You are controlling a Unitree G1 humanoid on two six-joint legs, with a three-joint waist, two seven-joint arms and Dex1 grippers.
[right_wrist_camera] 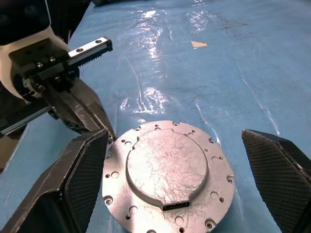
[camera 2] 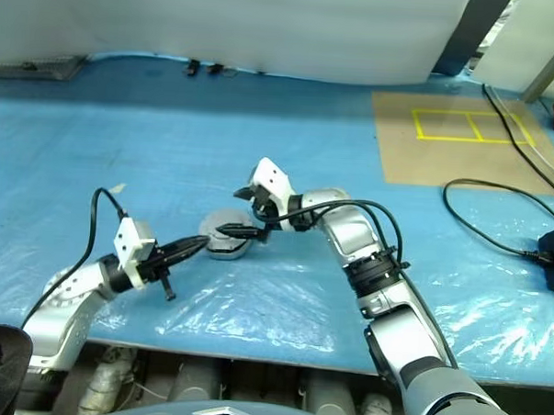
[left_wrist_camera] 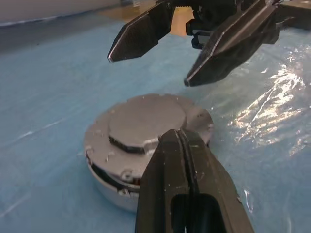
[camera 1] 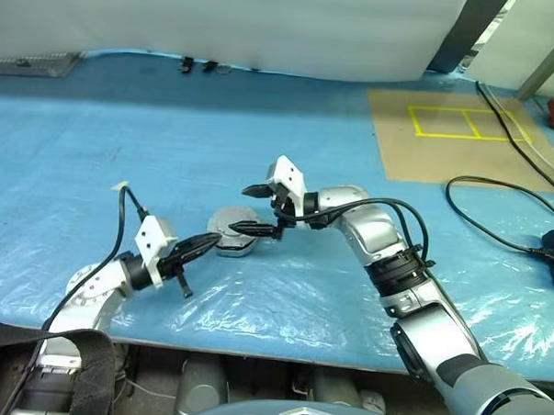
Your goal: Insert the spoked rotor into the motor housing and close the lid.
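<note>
Left eye view: 1 lid [camera 1: 232,226] on 1 motor housing [left_wrist_camera: 109,182], left gripper [camera 1: 213,241] clenched, right gripper [camera 1: 256,210] released.

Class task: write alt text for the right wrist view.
A round silver lid lies on the motor housing on a blue sheet, between the open right gripper's black fingers. The shut left gripper points at its rim.

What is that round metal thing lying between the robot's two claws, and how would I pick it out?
Look at the wide blue plastic-covered table; near its front middle, where the two arms meet, lies a flat round silver metal lid on a short cylinder. It has a raised scratched centre and small holes round its rim, and it is the only metal disc there.
</note>
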